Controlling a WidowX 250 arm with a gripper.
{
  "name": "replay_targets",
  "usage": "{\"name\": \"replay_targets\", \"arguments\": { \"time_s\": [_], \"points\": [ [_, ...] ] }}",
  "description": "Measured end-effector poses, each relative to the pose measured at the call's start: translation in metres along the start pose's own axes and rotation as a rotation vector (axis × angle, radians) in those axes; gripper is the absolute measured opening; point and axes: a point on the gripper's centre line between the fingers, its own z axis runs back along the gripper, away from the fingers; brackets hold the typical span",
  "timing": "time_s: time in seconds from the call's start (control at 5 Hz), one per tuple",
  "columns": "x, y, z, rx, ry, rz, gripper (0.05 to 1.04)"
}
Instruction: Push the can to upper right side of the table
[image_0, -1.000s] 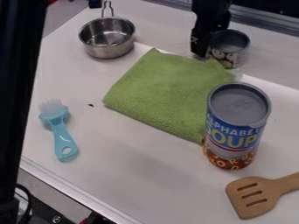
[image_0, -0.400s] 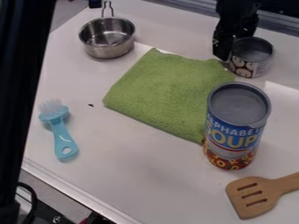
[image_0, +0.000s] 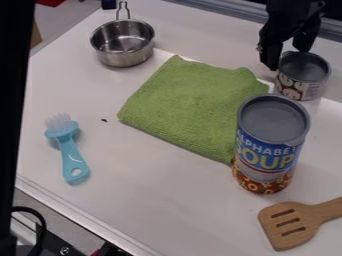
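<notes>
White surface (image_0: 160, 200) carries the small can (image_0: 302, 85) upright at upper right, beyond the soup can (image_0: 270, 145) and near the green cloth (image_0: 194, 105); at its left rim the fingers (image_0: 270, 53) stand parted, gripping nothing

We take this for a robotics lab laid out with kitchen things. A black robot arm (image_0: 294, 15) comes in over the far side of the white bench (image_0: 167, 210), a dark upright shape (image_0: 13, 100) runs down at the bench's left, and below the bench's near edge we see a black cable (image_0: 41, 220) and a screw (image_0: 64, 251). The steel pan (image_0: 120, 57), green cloth (image_0: 194, 100), blue brush (image_0: 72, 157), slotted wooden spatula (image_0: 310, 215), soup can (image_0: 264, 155) and smaller can (image_0: 304, 67) on the bench give us the kitchen side.
</notes>
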Motion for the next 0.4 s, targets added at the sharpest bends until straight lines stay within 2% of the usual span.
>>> {"name": "replay_targets", "arguments": {
  "time_s": [0.2, 0.4],
  "points": [
    [-0.0019, 0.0014, 0.0034, 0.02, 0.017, -0.011, 0.997],
    [-0.0038, 0.001, 0.0038, 0.019, 0.025, -0.016, 0.997]
  ]
}}
